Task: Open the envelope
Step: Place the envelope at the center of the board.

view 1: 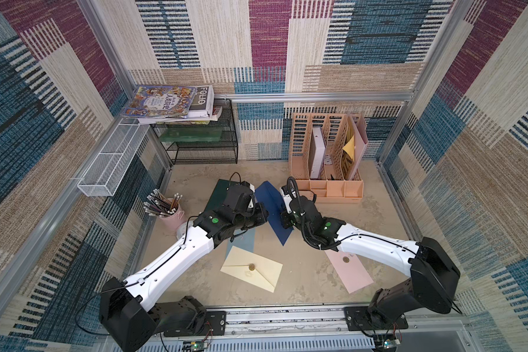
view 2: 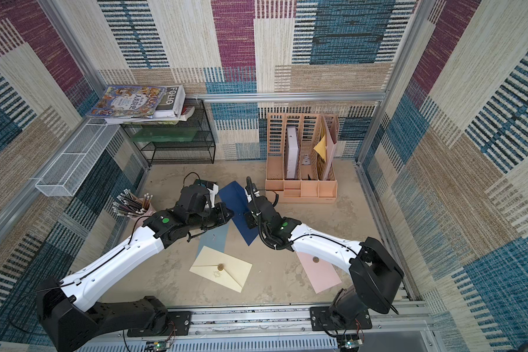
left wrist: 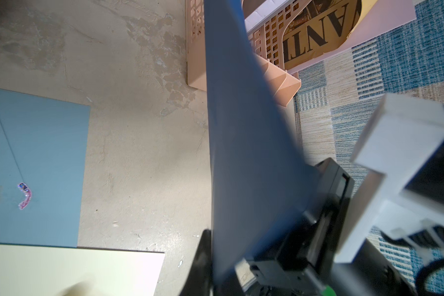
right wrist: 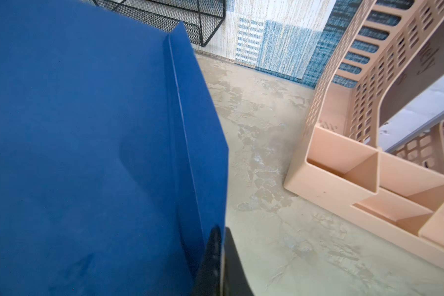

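At your left stands the pencil cup (view 1: 172, 210). At centre, the left gripper (left wrist: 210, 266) and right gripper (right wrist: 219, 266) are each clamped on the dark blue envelope (view 1: 272, 207). The organizer (view 1: 326, 158) stands at the back, right of centre. Only the left wrist view shows the light blue envelope's (left wrist: 36, 166) sticker (left wrist: 25, 196).

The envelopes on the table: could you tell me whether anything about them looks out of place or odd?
The dark blue envelope is off the table, pinched between the left gripper and the right gripper, both shut on it. The cream envelope and the pink envelope lie askew, each with a round gold seal. The light blue envelope carries a torn sticker scrap.
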Action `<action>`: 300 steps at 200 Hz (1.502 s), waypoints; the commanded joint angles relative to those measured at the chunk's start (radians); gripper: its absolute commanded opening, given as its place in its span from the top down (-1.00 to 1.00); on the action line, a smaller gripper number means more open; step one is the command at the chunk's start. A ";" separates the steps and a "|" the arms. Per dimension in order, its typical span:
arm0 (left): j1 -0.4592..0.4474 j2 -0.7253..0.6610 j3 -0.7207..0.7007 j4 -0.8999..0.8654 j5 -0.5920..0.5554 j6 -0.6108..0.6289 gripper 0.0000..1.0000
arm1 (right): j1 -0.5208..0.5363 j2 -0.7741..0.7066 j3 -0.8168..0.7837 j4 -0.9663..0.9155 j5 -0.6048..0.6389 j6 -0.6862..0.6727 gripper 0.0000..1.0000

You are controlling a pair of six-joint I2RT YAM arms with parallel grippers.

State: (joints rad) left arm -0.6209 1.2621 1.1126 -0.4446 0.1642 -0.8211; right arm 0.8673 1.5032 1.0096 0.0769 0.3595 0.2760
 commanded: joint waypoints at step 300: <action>0.076 0.138 -0.013 0.209 0.099 0.100 0.19 | -0.191 -0.164 -0.263 0.578 -1.037 0.517 1.00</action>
State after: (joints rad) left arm -0.5430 1.4113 1.1110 -0.3218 0.2131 -0.7330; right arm 0.6796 1.3270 0.7467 0.6041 -0.6594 0.7723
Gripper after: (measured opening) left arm 0.403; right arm 0.052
